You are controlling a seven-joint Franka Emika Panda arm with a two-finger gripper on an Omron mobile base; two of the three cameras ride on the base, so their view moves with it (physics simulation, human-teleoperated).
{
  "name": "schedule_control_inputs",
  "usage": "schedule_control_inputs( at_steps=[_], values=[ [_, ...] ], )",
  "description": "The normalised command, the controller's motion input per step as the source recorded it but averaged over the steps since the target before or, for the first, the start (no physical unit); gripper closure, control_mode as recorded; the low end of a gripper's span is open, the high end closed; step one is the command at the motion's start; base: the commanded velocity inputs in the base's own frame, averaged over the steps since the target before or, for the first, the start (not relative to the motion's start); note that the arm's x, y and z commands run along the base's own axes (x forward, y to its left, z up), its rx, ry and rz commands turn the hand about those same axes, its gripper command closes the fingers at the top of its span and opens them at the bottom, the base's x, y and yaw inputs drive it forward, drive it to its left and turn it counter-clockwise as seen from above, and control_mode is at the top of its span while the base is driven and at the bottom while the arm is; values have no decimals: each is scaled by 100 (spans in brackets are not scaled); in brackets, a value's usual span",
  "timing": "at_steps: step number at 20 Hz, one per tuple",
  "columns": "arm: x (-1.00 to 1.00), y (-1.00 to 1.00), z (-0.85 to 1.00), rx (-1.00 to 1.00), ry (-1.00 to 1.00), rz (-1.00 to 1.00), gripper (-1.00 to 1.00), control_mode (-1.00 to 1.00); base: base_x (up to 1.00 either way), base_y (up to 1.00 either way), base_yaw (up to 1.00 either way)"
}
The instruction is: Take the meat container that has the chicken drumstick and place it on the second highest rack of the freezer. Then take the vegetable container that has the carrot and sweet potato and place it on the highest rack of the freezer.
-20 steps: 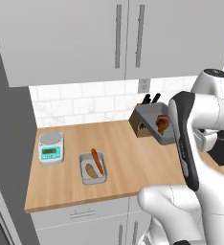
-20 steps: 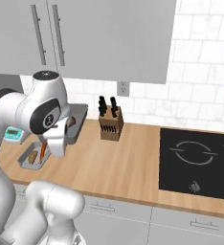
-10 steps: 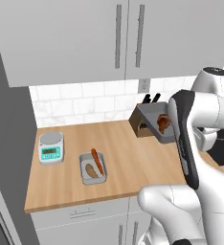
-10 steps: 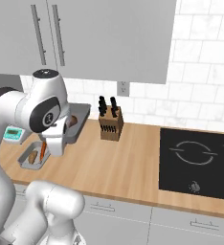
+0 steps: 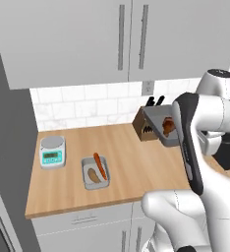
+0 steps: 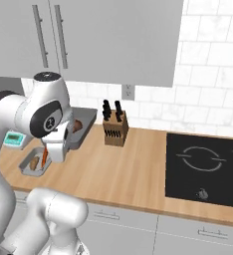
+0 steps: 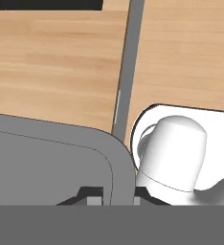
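The gripper (image 7: 111,198) was clamped on the rim of the meat container (image 5: 158,124), lifted clear above the worktop (image 5: 122,167) with the drumstick (image 5: 168,126) inside. The vegetable container (image 5: 95,173) (carrot (image 5: 100,166) and sweet potato (image 5: 93,174) aboard) sat near the worktop's front edge, beside the scale (image 5: 53,152).

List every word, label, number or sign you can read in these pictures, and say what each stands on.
No text can be read.
Kitchen scale: its display shows dark marks, too small and blurred to read.
Cooktop: white ring markings and a small knob, no letters or numbers.
Knife block, cabinets, both containers: no labels visible.
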Motion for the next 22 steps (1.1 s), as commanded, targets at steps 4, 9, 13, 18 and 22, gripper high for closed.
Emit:
schedule_control_inputs(
  at_steps=[4, 9, 13, 18, 22],
  values=[
    [0, 0, 0, 0, 0, 0, 100, 100, -68, -7, 15],
    [0, 0, 0, 0, 0, 0, 100, 100, -48, -29, 53],
    [0, 0, 0, 0, 0, 0, 100, 100, -30, -31, 67],
    [0, 0, 0, 0, 0, 0, 100, 100, -56, -20, 70],
    [0, 0, 0, 0, 0, 0, 100, 100, -36, -1, 82]
  ],
)
